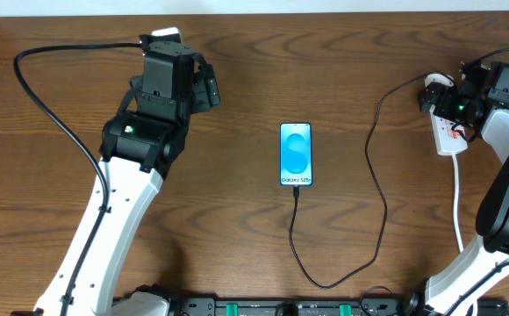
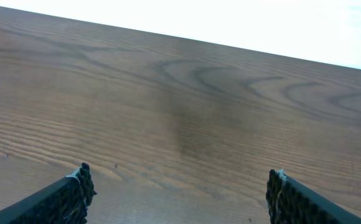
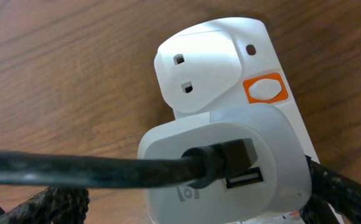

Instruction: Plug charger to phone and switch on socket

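The phone (image 1: 296,154) lies face up at the table's middle, screen lit blue. The charger (image 1: 379,211), a thin black cable, meets the phone's bottom edge, loops toward the front and runs up right to the socket (image 1: 448,136), a white power strip. In the right wrist view the cable (image 3: 75,168) enters a white USB adapter (image 3: 274,137) seated in the strip (image 3: 205,62), beside an orange-ringed switch (image 3: 266,88). My right gripper (image 3: 199,202) straddles the adapter, open, with a gap on its left side. My left gripper (image 1: 204,88) (image 2: 180,196) is open and empty over bare wood at the back left.
The strip's white cord (image 1: 458,202) runs toward the front right beside the right arm. A thick black arm cable (image 1: 53,114) arcs along the left side. The table's far edge (image 2: 230,43) lies just beyond the left gripper.
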Robot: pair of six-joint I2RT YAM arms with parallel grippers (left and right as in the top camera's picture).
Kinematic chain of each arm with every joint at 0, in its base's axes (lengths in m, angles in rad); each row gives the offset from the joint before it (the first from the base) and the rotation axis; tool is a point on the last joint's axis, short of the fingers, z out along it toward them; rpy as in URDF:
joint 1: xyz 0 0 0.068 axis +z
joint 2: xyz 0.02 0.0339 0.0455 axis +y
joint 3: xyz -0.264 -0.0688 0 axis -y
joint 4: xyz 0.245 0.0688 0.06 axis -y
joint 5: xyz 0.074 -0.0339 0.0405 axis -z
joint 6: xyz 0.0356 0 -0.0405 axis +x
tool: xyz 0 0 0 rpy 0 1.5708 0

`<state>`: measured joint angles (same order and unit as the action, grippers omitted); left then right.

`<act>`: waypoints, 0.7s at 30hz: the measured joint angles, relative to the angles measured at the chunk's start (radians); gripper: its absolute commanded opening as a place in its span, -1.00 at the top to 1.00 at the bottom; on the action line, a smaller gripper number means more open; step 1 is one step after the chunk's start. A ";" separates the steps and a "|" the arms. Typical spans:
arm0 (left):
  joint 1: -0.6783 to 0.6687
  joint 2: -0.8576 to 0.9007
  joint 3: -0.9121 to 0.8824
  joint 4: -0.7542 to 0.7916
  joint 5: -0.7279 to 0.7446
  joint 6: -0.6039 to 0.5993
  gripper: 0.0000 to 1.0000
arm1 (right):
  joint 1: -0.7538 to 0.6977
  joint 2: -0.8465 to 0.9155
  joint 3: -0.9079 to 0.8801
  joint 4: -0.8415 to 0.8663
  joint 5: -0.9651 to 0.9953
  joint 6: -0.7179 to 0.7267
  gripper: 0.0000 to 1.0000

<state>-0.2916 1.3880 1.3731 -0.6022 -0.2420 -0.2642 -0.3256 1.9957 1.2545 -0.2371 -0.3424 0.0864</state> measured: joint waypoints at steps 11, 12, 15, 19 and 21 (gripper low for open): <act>0.000 0.000 0.000 0.000 0.000 0.000 -0.79 | 0.000 0.000 0.000 0.004 -0.001 0.039 -0.99; 0.000 0.000 0.000 0.000 0.000 0.000 -0.79 | 0.000 0.000 0.000 0.005 -0.001 0.043 -0.99; 0.000 0.000 0.000 0.000 0.000 0.000 -0.79 | 0.000 0.000 -0.001 0.007 -0.001 0.053 -0.99; 0.000 0.000 0.000 0.000 0.000 0.000 -0.80 | 0.000 -0.004 -0.015 0.032 0.000 0.081 -0.99; 0.000 0.000 0.000 0.000 0.000 0.000 -0.80 | 0.000 -0.006 -0.024 0.048 0.000 0.095 -0.98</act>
<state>-0.2916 1.3880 1.3731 -0.6022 -0.2424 -0.2642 -0.3256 1.9896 1.2304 -0.1894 -0.3420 0.1818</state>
